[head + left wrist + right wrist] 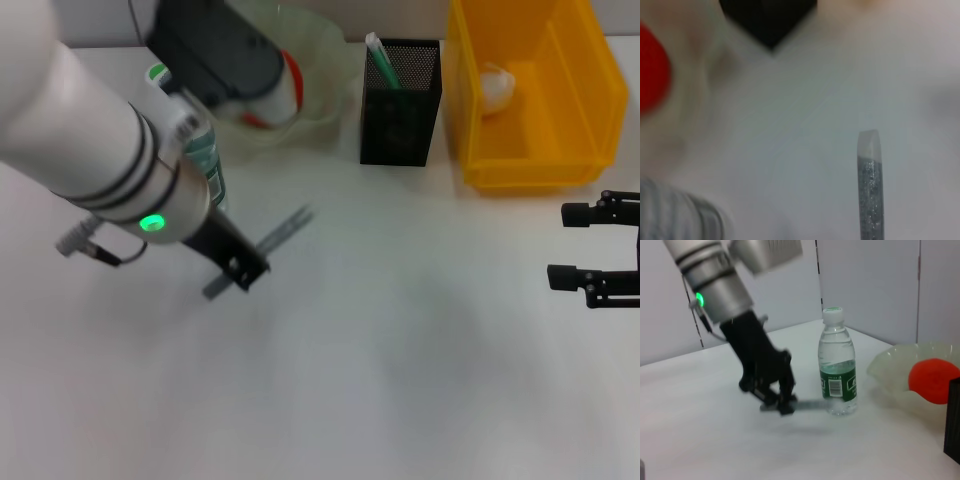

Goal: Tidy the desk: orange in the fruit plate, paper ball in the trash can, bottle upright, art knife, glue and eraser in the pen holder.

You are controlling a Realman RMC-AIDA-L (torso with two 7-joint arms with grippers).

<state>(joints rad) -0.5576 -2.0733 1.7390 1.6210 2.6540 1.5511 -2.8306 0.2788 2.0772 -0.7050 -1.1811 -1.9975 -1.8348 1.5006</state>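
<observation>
Left claw [243, 268]: it is clamped on the knife [285, 232], low over the table [400, 350]. The knife sits crosswise in the grip, with one end protruding far to one side. You should expect the long end to swing or slip if the arm turns quickly.

Bottle [837, 365]: it stands upright just beside the left claw and the knife, a little clear of the blade end. If you lift or sweep toward it, the knife or the arm may tip it.

Plate [320, 70]: it holds the orange [932, 380]. A low carry path risks clipping the rim.

Holder [400, 100]: it already contains a green-and-white item, and the opening is narrow. Insert the knife near vertical; a slanted entry may catch the mesh wall or topple the holder.

Bin [530, 90]: the paper ball [497, 85] lies inside.

Right claw [600, 245]: it is spread apart, holding nothing, at the table's right edge.
</observation>
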